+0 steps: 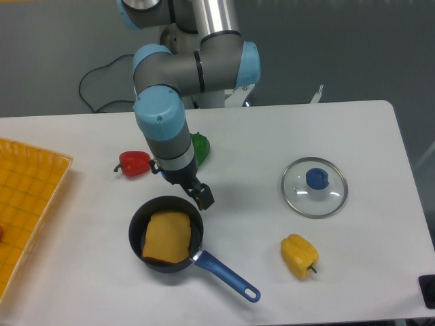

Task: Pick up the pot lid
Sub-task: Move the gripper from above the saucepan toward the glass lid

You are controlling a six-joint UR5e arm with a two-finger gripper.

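You are looking across a white bench (380, 258) at a grey robot arm (221, 68), which is reaching in from the top of the view. Its black two-finger end effector (179, 181) is pointing down, and its fingertips are standing spread apart near the far rim of a round black pan. The camera is not showing you clearly how high they are hanging above the bench.

Your pot lid, a round clear glass disc with a blue knob (314, 199), is lying on the bench toward the right, well apart from the end effector. Its knob is facing up.

The round black pan with a long blue handle (136, 234) is sitting in the near left part of the bench, its handle pointing toward the near right. Inside it, a flat orange-brown slab (167, 238) is resting. A yellow toy-like pepper (299, 256) is lying between the handle and the right side, nearer to you than the lid. Behind the end effector, a green pepper-shaped item (201, 147) is partly hiding, and a red one (135, 164) is lying to its left. A yellow-orange plastic crate (30, 176) is filling the left edge.
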